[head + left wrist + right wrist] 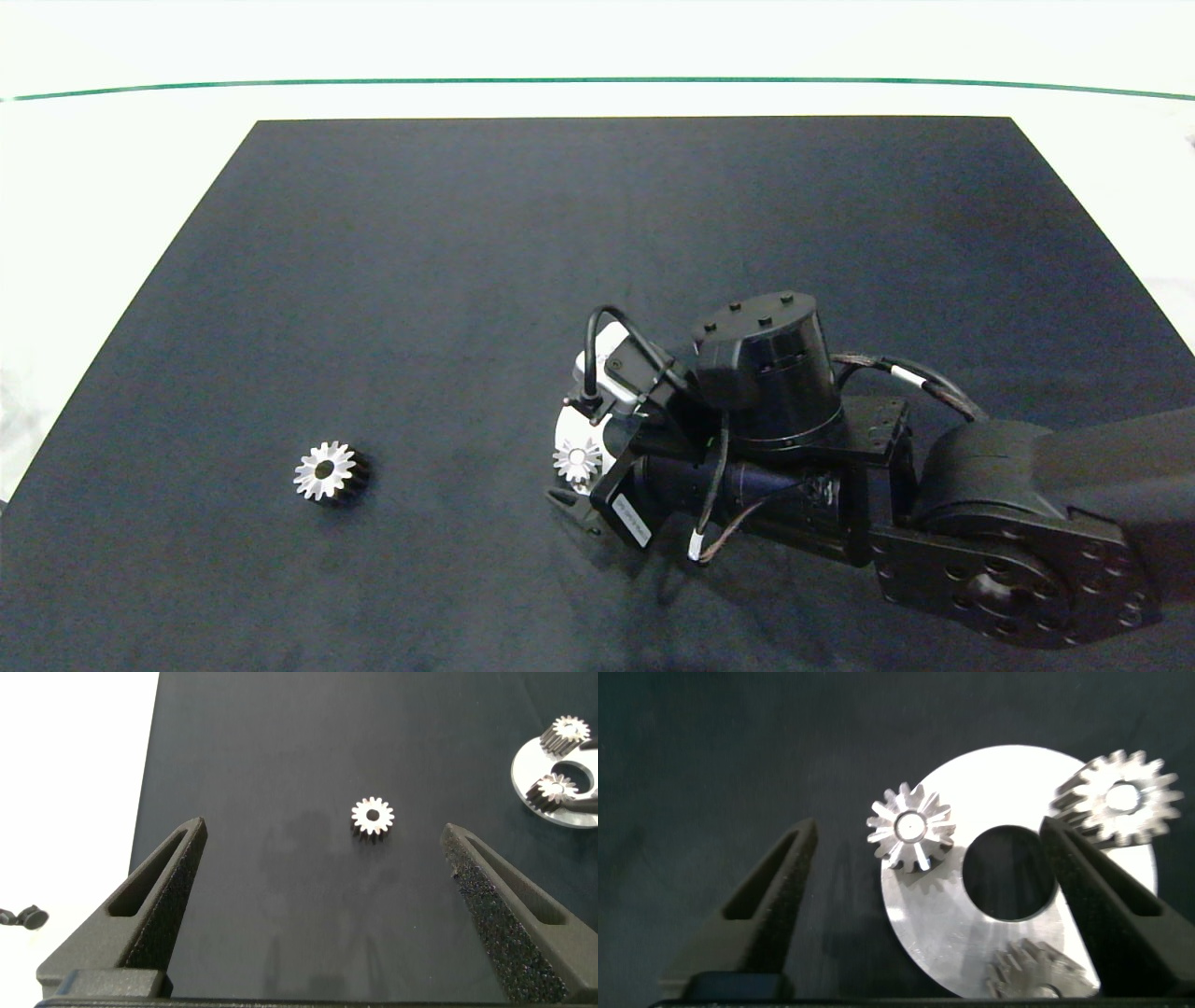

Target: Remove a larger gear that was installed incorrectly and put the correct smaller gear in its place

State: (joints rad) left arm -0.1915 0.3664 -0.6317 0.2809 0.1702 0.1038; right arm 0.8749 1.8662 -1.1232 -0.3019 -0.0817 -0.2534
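Your right gripper (929, 905) hangs with jaws wide over the disc (924, 933); left jaws wide, the smaller gear (373, 817) beyond.

Right arm (1008, 523): matte black housings, round flanges ringed with screw holes, cylindrical black motor cap (761, 369) topped by small bolts. White wrist camera block (611, 369), looped black cables, white printed label. Dark grey wedge-shaped fingers (771, 910), foam-textured pads.
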